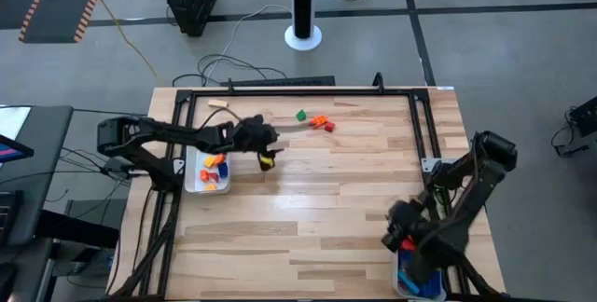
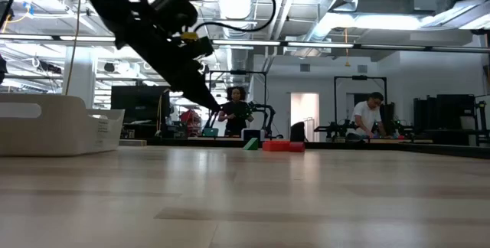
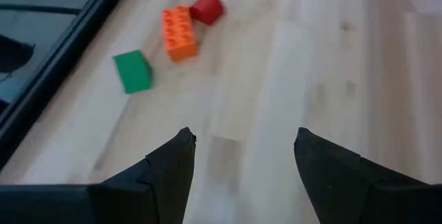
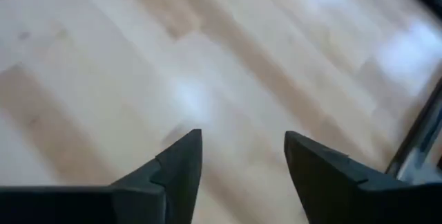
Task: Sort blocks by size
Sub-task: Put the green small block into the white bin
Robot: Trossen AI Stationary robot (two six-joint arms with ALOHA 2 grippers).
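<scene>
Reaching out from the table's left edge, the left arm stretches nearly flat across the wood, its left gripper [image 3: 242,148] raised off the surface with fingers spread wide and empty. Ahead of it lie a green block [image 3: 132,71], an orange block [image 3: 179,32] and a red block [image 3: 206,7], close together. More blocks fill the left tray [image 1: 193,183]. The right arm is folded at the near right corner, right gripper [image 4: 242,151] likewise parted, over bare wood beside the right tray [image 1: 403,283].

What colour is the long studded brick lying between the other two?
Orange; the long brick shows best in the left wrist view.
</scene>
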